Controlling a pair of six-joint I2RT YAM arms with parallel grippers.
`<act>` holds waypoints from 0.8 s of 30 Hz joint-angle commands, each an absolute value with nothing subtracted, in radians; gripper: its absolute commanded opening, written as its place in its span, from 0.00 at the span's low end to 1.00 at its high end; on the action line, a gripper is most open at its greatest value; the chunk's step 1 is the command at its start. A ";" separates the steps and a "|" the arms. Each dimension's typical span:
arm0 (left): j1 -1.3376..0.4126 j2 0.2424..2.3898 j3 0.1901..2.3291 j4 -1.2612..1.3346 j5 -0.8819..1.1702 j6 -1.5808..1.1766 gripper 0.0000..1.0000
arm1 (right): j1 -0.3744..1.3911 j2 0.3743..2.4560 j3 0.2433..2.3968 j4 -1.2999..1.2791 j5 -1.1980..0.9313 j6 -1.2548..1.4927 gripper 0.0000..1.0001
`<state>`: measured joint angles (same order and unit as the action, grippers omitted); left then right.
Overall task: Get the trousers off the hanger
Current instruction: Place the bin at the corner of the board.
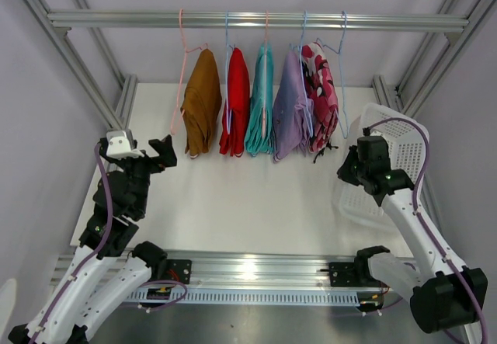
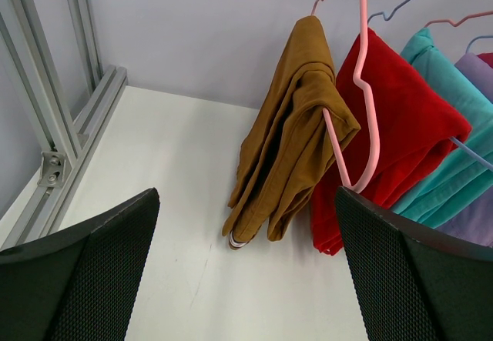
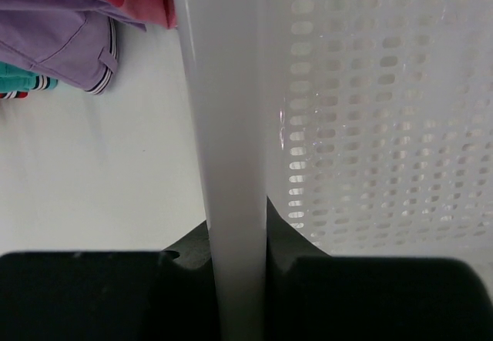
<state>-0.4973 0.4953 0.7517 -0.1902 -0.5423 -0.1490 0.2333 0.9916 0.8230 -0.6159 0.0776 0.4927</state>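
Across the far side, a metal rail [image 1: 256, 21] above the white table [image 1: 233, 204], with five wire hangers hooked on in a row. Draped over them, left to right: mustard-brown trousers [image 1: 202, 99], red trousers [image 1: 237, 103], teal trousers [image 1: 261, 99], lilac trousers [image 1: 289, 107], pink camouflage trousers [image 1: 320, 95]. All folded over the hanger bars, long axis straight down, lower ends close above the table. Bars apparently running near to far, so seen edge-on from the arms.

At the right edge, a white perforated basket [image 1: 404, 138], tilted. Right gripper [image 3: 237, 237] pinching the basket's rim between nearly closed fingers, so taken up there and beside the pink pair only.

Left gripper [image 1: 165, 151] spread wide, holding nothing, hovering just near and left of the mustard-brown pair. Seen from the left wrist, that pair framed between the two black fingers, a little farther and to the right, on a pink hanger [image 2: 362, 87]. Probably the first to come off, and the left arm plainly the nearer one; likely a reach forward, then a pull toward the near side along the bar.

Hard to make out: whether the hems touch the table; how far lilac and pink overlap. Hooks cut off in the left wrist view, the lilac pair only a sliver there. Right wrist view mostly blocked by the rim.
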 commanded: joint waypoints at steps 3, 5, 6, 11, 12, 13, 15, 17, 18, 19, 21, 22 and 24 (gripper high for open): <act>-0.506 0.505 0.781 -0.181 -0.515 -0.144 0.99 | 0.143 1.066 0.824 -0.520 -0.098 0.436 0.00; -0.506 0.509 0.781 -0.179 -0.517 -0.138 0.99 | 0.127 1.087 0.813 -0.497 -0.133 0.416 0.01; -0.505 0.511 0.781 -0.179 -0.518 -0.137 0.99 | 0.124 1.101 0.811 -0.489 -0.135 0.411 0.02; -0.506 0.514 0.776 -0.179 -0.522 -0.133 0.99 | 0.132 1.180 0.822 -0.456 -0.173 0.408 0.12; -0.505 0.514 0.776 -0.179 -0.523 -0.133 0.99 | 0.135 1.196 0.824 -0.451 -0.173 0.407 0.12; -0.505 0.514 0.776 -0.176 -0.522 -0.135 0.99 | 0.141 1.203 0.827 -0.449 -0.173 0.405 0.11; -0.505 0.517 0.776 -0.178 -0.517 -0.133 0.99 | 0.147 1.221 0.845 -0.451 -0.163 0.402 0.10; -0.506 0.518 0.778 -0.179 -0.515 -0.133 1.00 | 0.156 1.255 0.873 -0.460 -0.147 0.397 0.11; -0.505 0.518 0.778 -0.179 -0.514 -0.133 0.99 | 0.158 1.267 0.882 -0.462 -0.143 0.396 0.11; -0.505 0.515 0.779 -0.179 -0.517 -0.133 0.99 | 0.158 1.291 0.890 -0.459 -0.141 0.393 0.12; -0.505 0.517 0.776 -0.179 -0.517 -0.132 0.99 | 0.158 1.319 0.914 -0.460 -0.129 0.391 0.14; -0.505 0.518 0.775 -0.178 -0.517 -0.132 0.99 | 0.156 1.354 0.923 -0.462 -0.118 0.391 0.14; -0.508 0.518 0.778 -0.178 -0.509 -0.132 0.99 | 0.152 1.396 0.951 -0.459 -0.118 0.387 0.13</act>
